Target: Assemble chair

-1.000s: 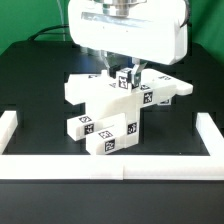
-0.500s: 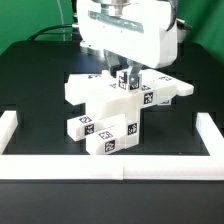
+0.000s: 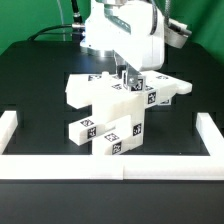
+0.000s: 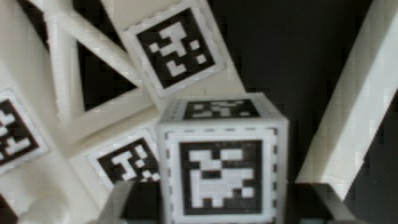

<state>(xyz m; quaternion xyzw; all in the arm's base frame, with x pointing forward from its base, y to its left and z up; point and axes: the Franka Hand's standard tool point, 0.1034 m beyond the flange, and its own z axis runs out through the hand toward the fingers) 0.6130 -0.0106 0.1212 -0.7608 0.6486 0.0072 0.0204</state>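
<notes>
Brightly and evenly lit. Nearly washed out on the white chair (image 3: 110, 105) in the exterior view, with faces distinguished only by faint grey shading. Dull and detail-poor across the black table (image 3: 35, 85), with shadows barely readable toward its front edge. Coarse and slightly grainy overall. Soft and blurred throughout the wrist view: smeared tag edges on the leg (image 4: 222, 150), murky dark gaps behind.
</notes>
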